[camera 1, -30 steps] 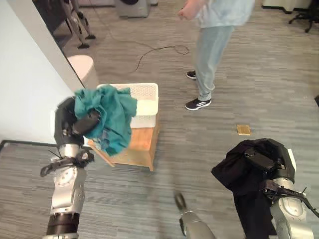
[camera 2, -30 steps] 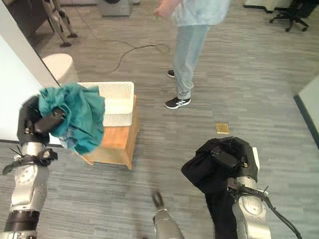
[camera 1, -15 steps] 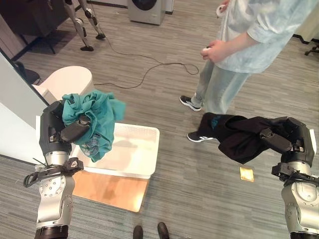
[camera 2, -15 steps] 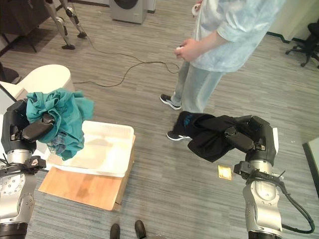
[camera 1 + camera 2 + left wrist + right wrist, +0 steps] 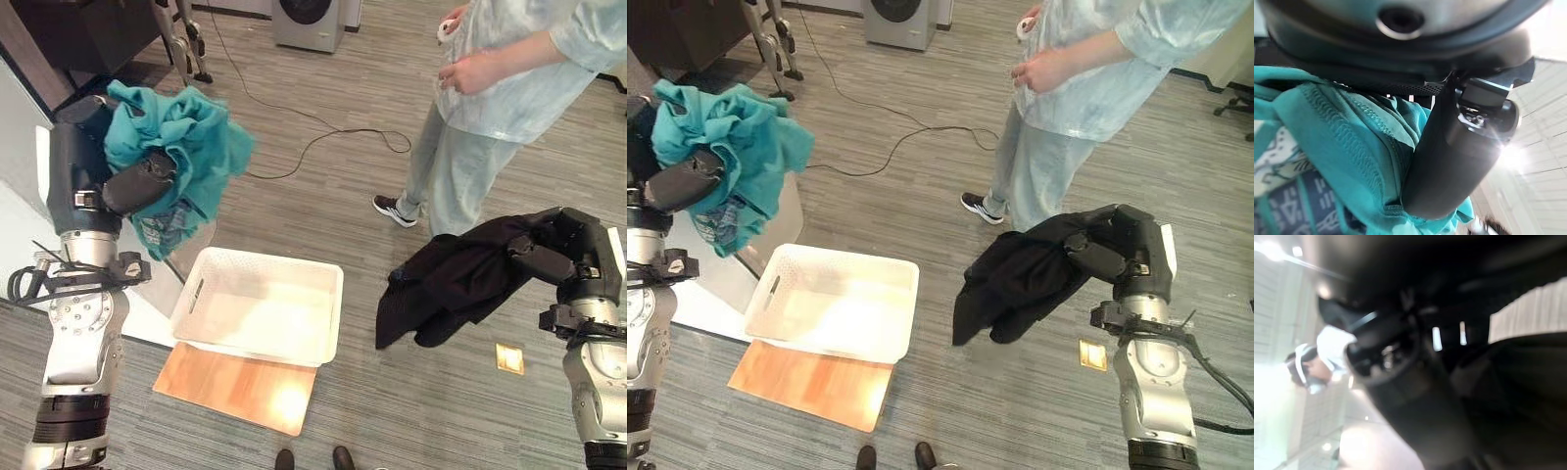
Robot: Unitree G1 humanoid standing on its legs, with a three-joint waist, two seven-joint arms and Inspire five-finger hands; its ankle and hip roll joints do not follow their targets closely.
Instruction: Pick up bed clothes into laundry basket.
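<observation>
On the floor below and between the 2 raised arms sits the white laundry basket (image 5: 263, 316), empty, resting on a low wooden platform (image 5: 235, 385).

Left hand (image 5: 127, 186): raised to the left of and above the basket, thumb and fingers curled into a bunched teal garment (image 5: 176, 147). The left wrist view confirms the thumb pressed across the teal fabric (image 5: 1352, 161). Most of the cloth hangs loose past the hand.

Right hand (image 5: 1107, 250): raised to the right of the basket, fingers closed on a black garment (image 5: 1019, 279) that drapes down and toward the basket. Its lower hem hangs over bare floor, not over the basket rim.

Neither garment is in the basket yet.

Risks, as judged from here:
- 1. Black garment released now would likely land on the floor beside the basket, since it hangs outside the rim.
- 2. Teal garment sits off to the basket's left, so it needs carrying inward first; loose folds could snag on the rim and spill over.
- 3. Either cloth could slip, as only a small part is gripped.
- 4. A person (image 5: 490, 108) stands close behind the right hand; an arm swing may brush them.
</observation>
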